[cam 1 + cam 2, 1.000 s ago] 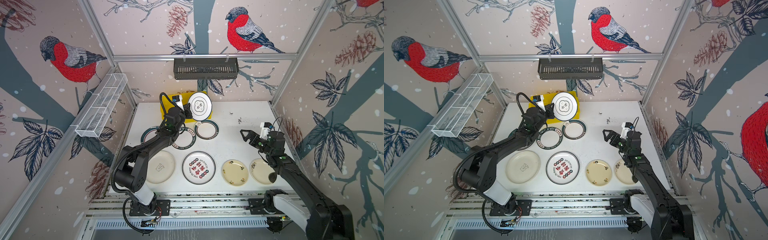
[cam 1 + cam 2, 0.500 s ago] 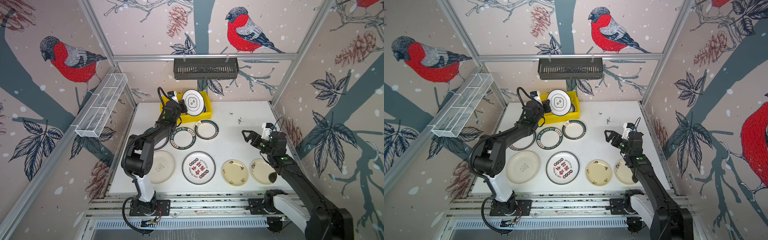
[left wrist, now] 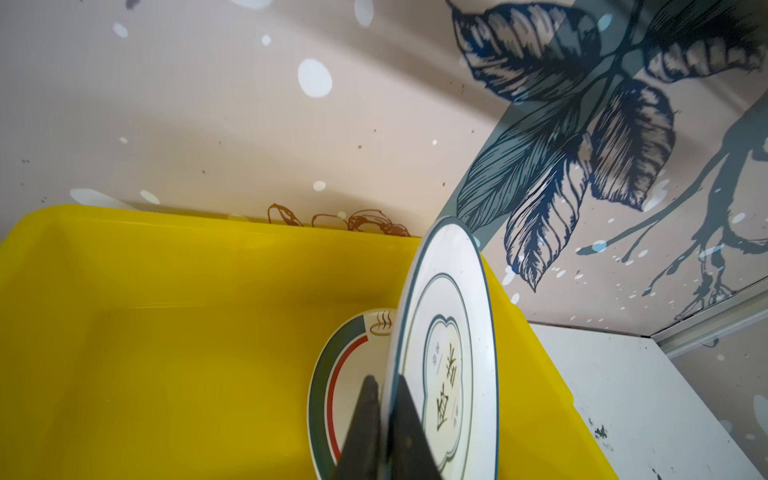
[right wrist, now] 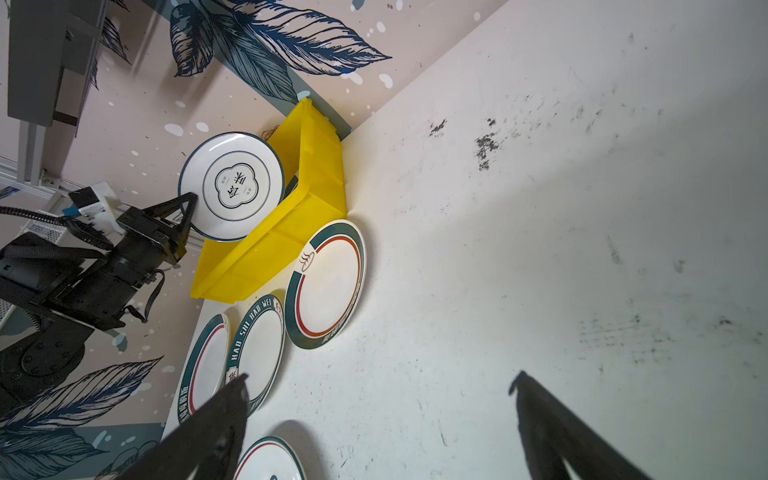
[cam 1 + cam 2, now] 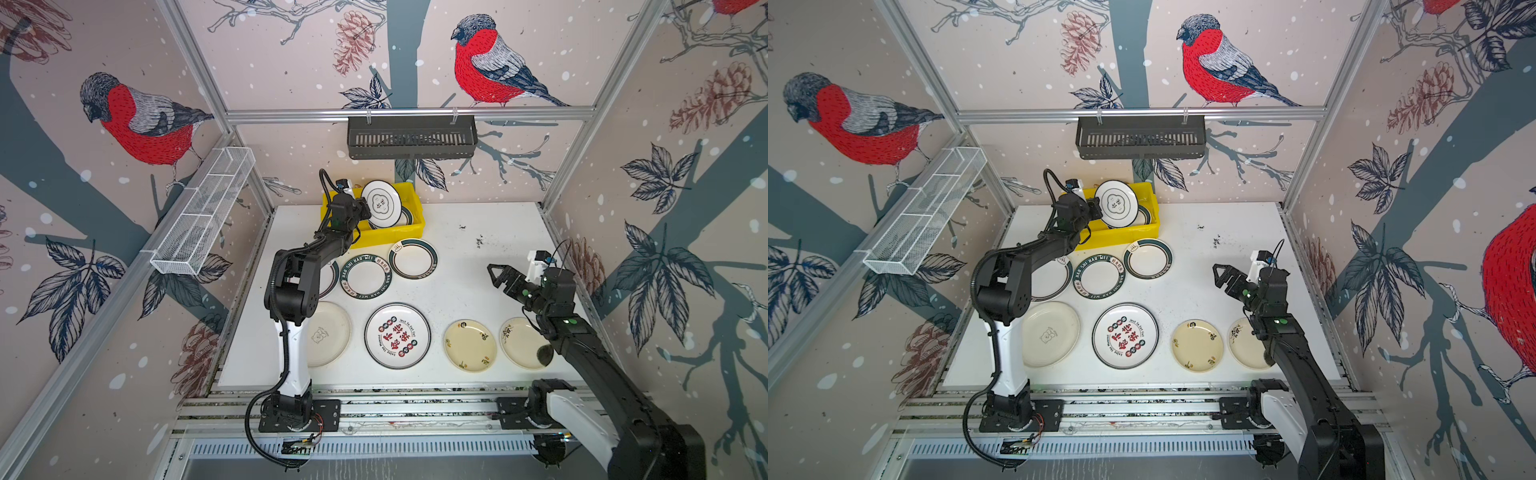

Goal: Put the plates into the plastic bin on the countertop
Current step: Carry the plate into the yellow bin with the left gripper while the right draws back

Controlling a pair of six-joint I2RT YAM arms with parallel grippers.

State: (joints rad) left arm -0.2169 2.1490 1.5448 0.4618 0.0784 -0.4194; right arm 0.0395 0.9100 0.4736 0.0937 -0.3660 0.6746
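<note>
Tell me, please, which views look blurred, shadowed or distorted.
Left wrist view: the left pincer is a dark blur, its plate sharp. Right wrist view: the right pincer is soft, a broad shadow crosses the countertop. Both top views: sharp, evenly lit.

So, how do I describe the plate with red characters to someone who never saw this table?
On the white countertop, find the four plates nearest the arms' mounting rail. Counting from the left arm, the red-character plate is second, between the cream bear plate and the cream flowered plate. Only it has red characters in the centre.
</note>
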